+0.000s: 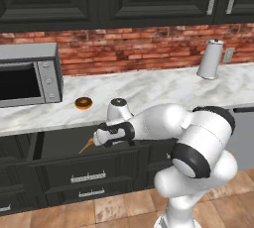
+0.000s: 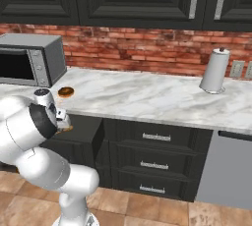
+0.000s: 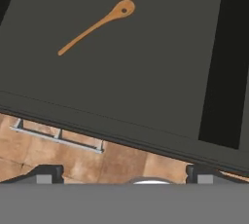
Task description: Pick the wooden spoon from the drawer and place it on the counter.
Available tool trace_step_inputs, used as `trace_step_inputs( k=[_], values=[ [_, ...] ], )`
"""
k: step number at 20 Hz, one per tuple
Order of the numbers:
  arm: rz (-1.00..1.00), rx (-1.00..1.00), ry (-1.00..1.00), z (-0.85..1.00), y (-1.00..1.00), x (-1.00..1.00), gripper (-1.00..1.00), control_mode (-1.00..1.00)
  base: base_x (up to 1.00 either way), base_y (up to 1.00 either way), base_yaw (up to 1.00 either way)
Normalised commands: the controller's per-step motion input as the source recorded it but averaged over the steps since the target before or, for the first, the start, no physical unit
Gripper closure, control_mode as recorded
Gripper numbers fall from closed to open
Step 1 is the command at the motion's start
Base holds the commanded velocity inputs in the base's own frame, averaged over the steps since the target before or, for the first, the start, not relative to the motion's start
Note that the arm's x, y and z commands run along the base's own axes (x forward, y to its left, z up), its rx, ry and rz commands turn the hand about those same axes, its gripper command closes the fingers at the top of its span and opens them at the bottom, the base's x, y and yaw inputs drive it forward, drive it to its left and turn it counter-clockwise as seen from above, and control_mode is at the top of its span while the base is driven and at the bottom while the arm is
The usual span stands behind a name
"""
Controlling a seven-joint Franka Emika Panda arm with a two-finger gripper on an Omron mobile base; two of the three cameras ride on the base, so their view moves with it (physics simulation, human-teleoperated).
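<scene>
The spoon point(image 3: 97, 25) lies flat on the floor of the open drawer point(image 3: 146, 86), well off from the gripper point(image 3: 124, 173), whose jaws stand wide apart and empty. Thin and flat, it could slip or tip during a badly centred pinch, missing the surface point(image 1: 149, 90).

Spoon in the open drawer, under the counter's front edge

The spoon point(image 3: 97, 25) lies alone in the drawer point(image 3: 146, 96), about the middle of its open part. On the counter point(image 1: 149, 90): microwave point(image 1: 27, 73) at the left end, donut point(image 1: 83, 103) near the front edge, paper-towel roll point(image 1: 210, 59) toward the right, by the back wall.
</scene>
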Motion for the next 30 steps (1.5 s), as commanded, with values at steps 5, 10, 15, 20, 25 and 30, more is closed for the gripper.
trace_step_inputs(
  k=[5, 10, 15, 20, 25, 30],
  values=[
    [0.00, -0.09, 0.00, -0.31, 0.01, 0.34, -1.00, -1.00, 0.00, 0.00, 0.00],
    [0.00, -0.04, 0.00, -0.26, 0.00, 0.38, -1.00, -1.00, 0.00, 0.00, 0.00],
    [0.00, 0.00, 0.00, -0.29, 0.00, 0.22, -1.00, -1.00, 0.00, 0.00, 0.00],
    [0.00, 0.00, 0.00, -0.46, 0.00, 0.05, -1.00, -1.00, 0.00, 0.00, 0.00],
    [0.00, 0.00, 0.02, -0.32, 0.00, -0.28, -1.00, -1.00, 0.00, 0.00, 0.00],
    [0.00, 0.00, 0.00, 0.00, 0.00, -0.96, -1.00, -1.00, 0.00, 0.00, 0.00]
  ],
)
